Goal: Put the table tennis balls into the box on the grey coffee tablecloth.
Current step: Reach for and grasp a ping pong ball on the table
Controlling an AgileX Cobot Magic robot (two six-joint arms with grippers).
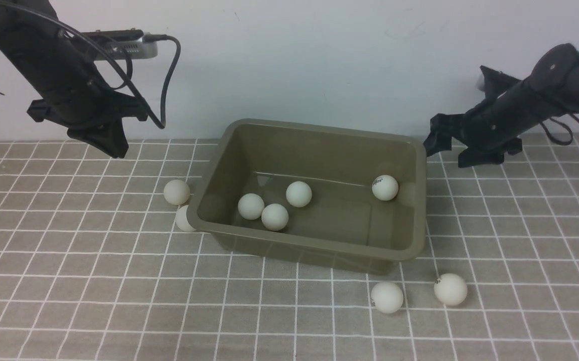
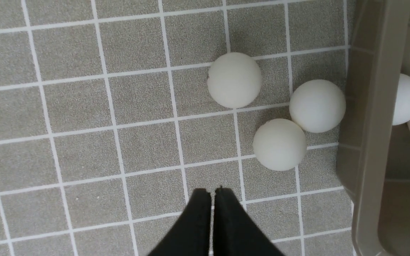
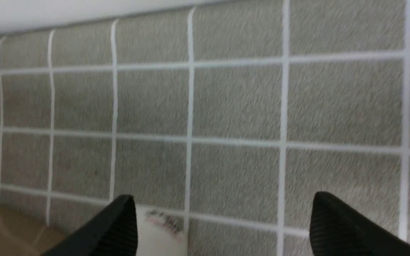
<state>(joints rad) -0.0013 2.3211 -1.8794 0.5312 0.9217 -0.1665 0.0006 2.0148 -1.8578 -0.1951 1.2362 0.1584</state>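
Note:
The olive-green box (image 1: 314,245) stands mid-table on the grey coffee tablecloth (image 1: 68,281). Several table tennis balls (image 1: 275,216) lie inside it, one with a logo (image 1: 385,187) near its right wall. Two balls (image 1: 176,192) show by its left wall, and the left wrist view shows three there (image 2: 279,144). Two more (image 1: 387,297) lie in front of its right corner. My left gripper (image 1: 111,145) hangs shut and empty above the cloth, left of the box, short of those balls (image 2: 212,190). My right gripper (image 1: 445,150) is open, with a table tennis ball between its fingers, beside the box's far right corner (image 3: 222,202).
A white wall (image 1: 319,60) runs along the back edge of the cloth. In the right wrist view a blurred table tennis ball with a faint print (image 3: 160,231) shows beside one finger. The box rim (image 2: 372,142) edges the left wrist view.

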